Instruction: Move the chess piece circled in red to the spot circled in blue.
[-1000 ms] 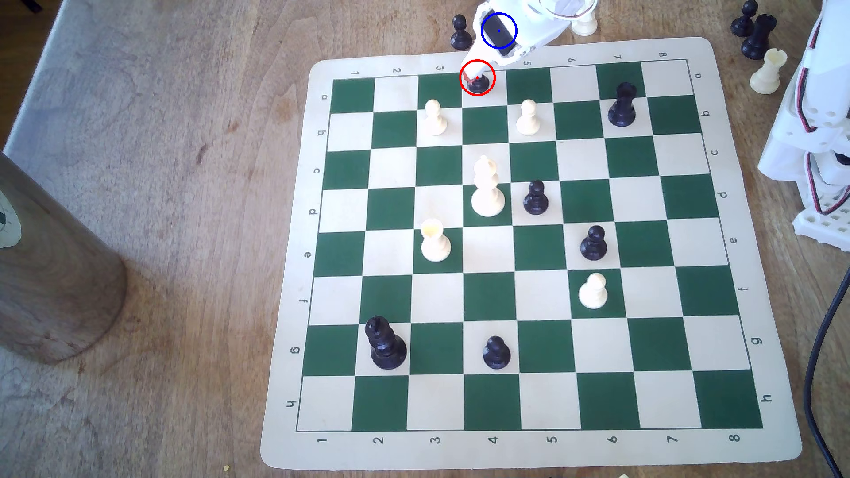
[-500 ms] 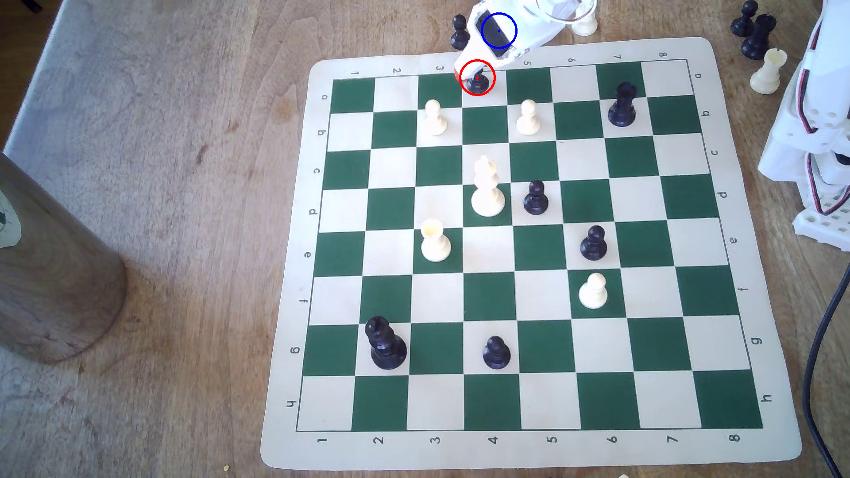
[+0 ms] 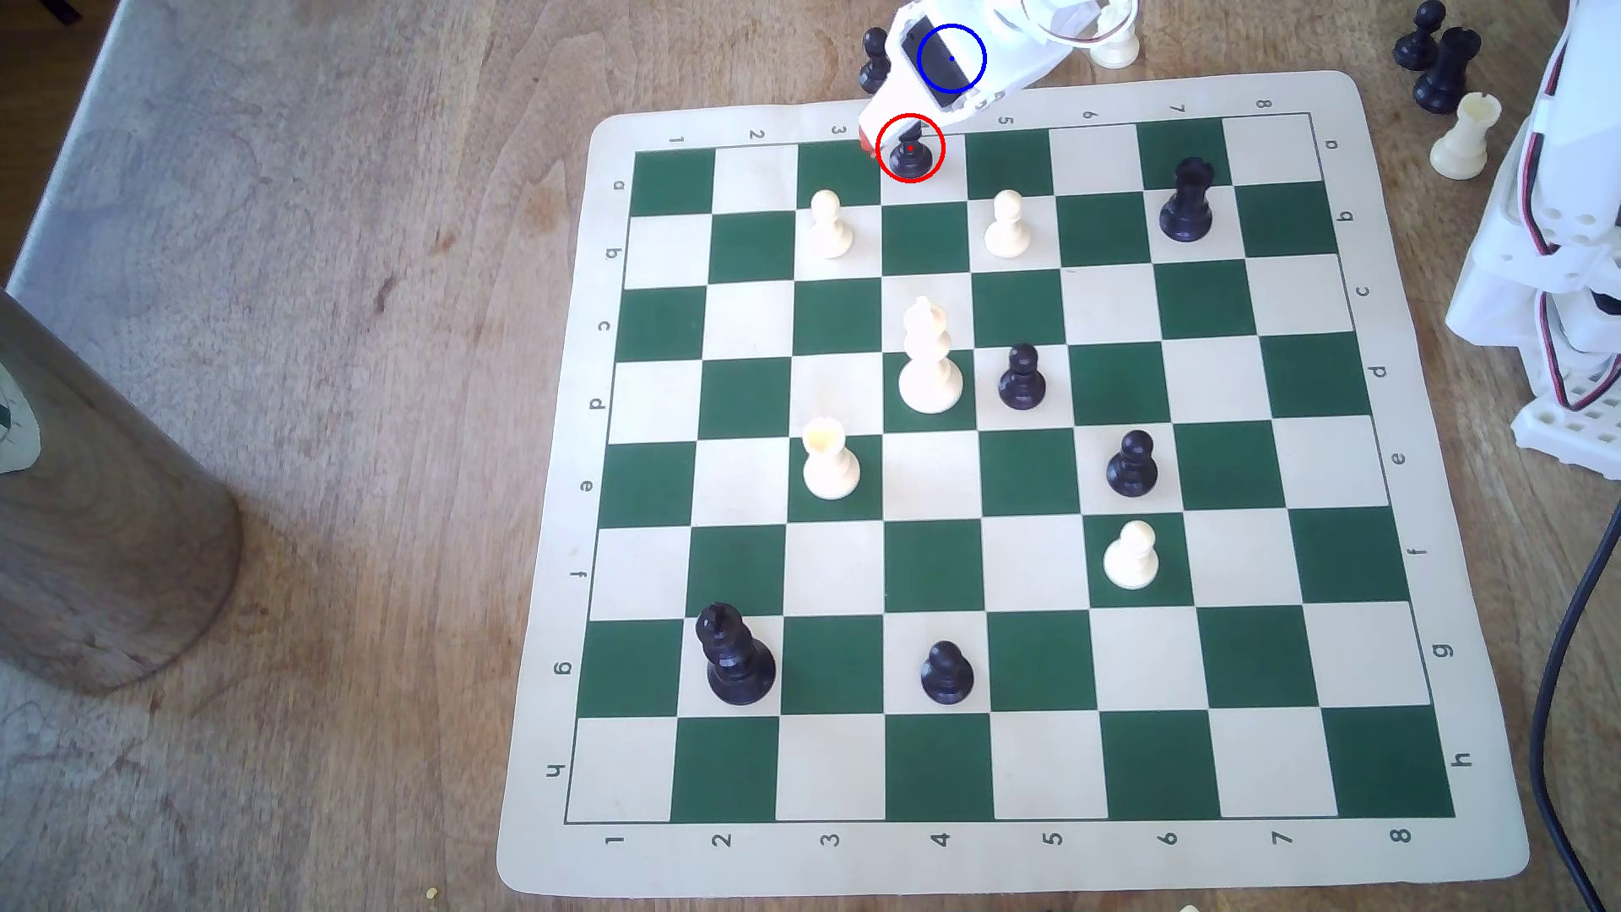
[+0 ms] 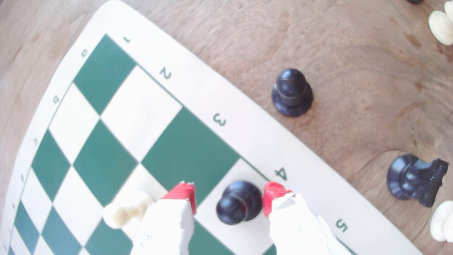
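Note:
The chess piece, a black pawn (image 3: 912, 158), stands inside the red ring on the far row of the chessboard (image 3: 1316, 772), on column 4. In the wrist view the pawn (image 4: 239, 202) is upright between my red fingertips (image 4: 182, 193). My gripper (image 4: 229, 196) is open around it: one tip is close beside the pawn's base and the other stands apart with a gap. In the exterior view my gripper (image 3: 903, 140) reaches down from the far edge. The blue ring (image 3: 952, 25) of the spot is drawn over my white arm, which hides the wood beneath it.
Another black pawn (image 3: 874, 53) (image 4: 291, 92) stands on the wood just beyond the board. A black rook (image 4: 416, 180) and white pieces (image 4: 441, 24) are nearby. White pawns (image 3: 829, 224) (image 3: 1007, 224) stand in the row nearer the camera. A wooden cylinder (image 3: 96, 526) is at the exterior view's left.
The red fingertip has shifted toward the exterior view's left and the wrist has swung the same way, so more of the ringed pawn shows. The pawn has not moved.

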`<state>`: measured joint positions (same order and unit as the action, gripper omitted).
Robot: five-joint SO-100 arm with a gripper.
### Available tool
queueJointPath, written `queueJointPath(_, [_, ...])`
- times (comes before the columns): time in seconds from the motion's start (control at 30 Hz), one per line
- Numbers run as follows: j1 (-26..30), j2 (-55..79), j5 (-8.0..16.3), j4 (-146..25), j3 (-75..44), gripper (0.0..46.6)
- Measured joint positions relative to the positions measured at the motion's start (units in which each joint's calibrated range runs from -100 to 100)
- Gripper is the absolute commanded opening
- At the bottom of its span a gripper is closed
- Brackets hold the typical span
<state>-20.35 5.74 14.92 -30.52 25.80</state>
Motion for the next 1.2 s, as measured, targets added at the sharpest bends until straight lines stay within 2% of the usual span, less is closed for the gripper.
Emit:
queueJointPath(0.13, [0.81, 0.0, 0.0, 0.0, 0.0, 13.8])
queueJointPath(0.2, [0.88, 0.08, 0.0, 0.0, 0.0, 10.3])
queueJointPath(0.23, [0.88, 0.25, 0.0, 0.0, 0.0, 2.9])
queueJointPath(0.27, [0.88, 0.67, 0.0, 0.0, 0.0, 0.2])
queueJointPath(0.9, [0.81, -1.26, 0.73, -2.71, -0.45, 0.3])
queueJointPath(1.2, [-1.03, -13.32, -1.27, -10.6, -2.17, 0.3])
